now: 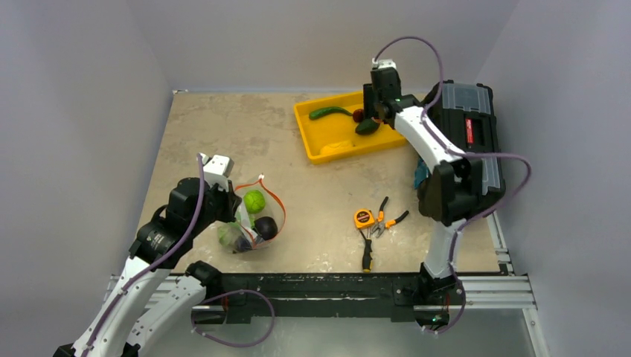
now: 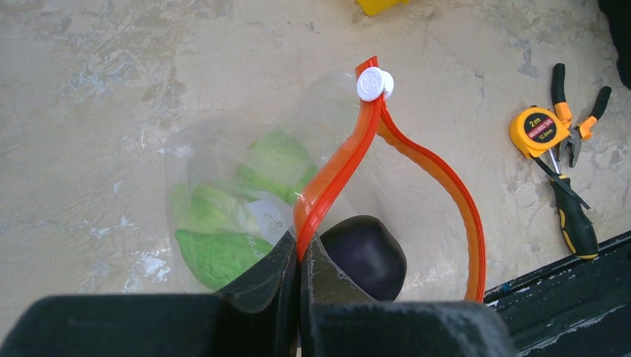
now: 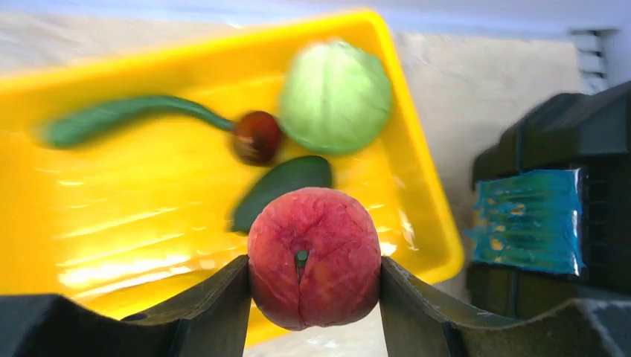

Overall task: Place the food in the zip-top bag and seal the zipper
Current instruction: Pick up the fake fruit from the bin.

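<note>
The clear zip-top bag [image 1: 249, 223] lies at the near left with its mouth open. It holds a small green cabbage [image 1: 254, 201], a dark eggplant [image 2: 363, 253] and a green leafy piece [image 2: 223, 223]. My left gripper [image 2: 301, 249] is shut on the orange-red zipper strip [image 2: 338, 163], whose white slider tab [image 2: 373, 83] sits at the far end. My right gripper [image 3: 312, 268] is shut on a red peach [image 3: 312, 253] and holds it above the far right part of the yellow tray [image 3: 111, 223]. In the top view this gripper [image 1: 379, 111] hovers over the tray [image 1: 327, 145].
The tray holds a long green vegetable [image 3: 119, 119], a small dark red piece [image 3: 257, 136], a pale green cabbage [image 3: 336, 97] and a dark green piece [image 3: 279, 186]. An orange tape measure [image 1: 364, 218], pliers [image 1: 387, 221] and a screwdriver [image 1: 367, 253] lie mid-table. A black toolbox [image 1: 469, 126] stands at the right.
</note>
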Tool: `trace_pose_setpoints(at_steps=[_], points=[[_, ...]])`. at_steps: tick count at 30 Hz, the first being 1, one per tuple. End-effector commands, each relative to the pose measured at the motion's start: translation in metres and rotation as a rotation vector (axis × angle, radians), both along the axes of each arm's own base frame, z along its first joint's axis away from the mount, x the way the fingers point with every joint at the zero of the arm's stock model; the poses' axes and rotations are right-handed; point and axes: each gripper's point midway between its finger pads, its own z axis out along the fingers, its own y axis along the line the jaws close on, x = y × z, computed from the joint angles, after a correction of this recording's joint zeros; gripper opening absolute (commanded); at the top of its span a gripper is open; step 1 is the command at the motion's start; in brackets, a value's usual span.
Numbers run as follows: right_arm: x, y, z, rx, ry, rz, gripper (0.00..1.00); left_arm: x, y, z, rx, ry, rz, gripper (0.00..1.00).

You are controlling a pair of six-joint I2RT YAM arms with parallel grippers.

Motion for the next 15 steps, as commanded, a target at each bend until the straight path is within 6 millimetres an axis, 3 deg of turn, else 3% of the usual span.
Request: trace_pose_setpoints(at_steps=[1,3,4,8,15], points=[[-0.031,0.073,0.087,0.493,-0.226,0.237,0.08,0.005,-0.001,0.015,-0.022,-0.046,0.01,0.0],[-0.064,0.113,0.095,0.744,-0.25,0.399,0.08,0.005,-0.001,0.015,-0.021,-0.047,0.013,0.0],[-0.085,0.128,0.083,0.855,-0.216,0.467,0.08,0.005,-0.001,0.015,-0.02,-0.045,0.014,0.0],[-0.148,0.171,0.071,1.173,-0.137,0.643,0.07,0.006,-0.001,0.014,-0.018,-0.04,0.013,0.0],[-0.233,0.227,0.046,1.162,-0.042,0.788,0.06,0.007,-0.001,0.013,-0.012,-0.035,0.013,0.0]])
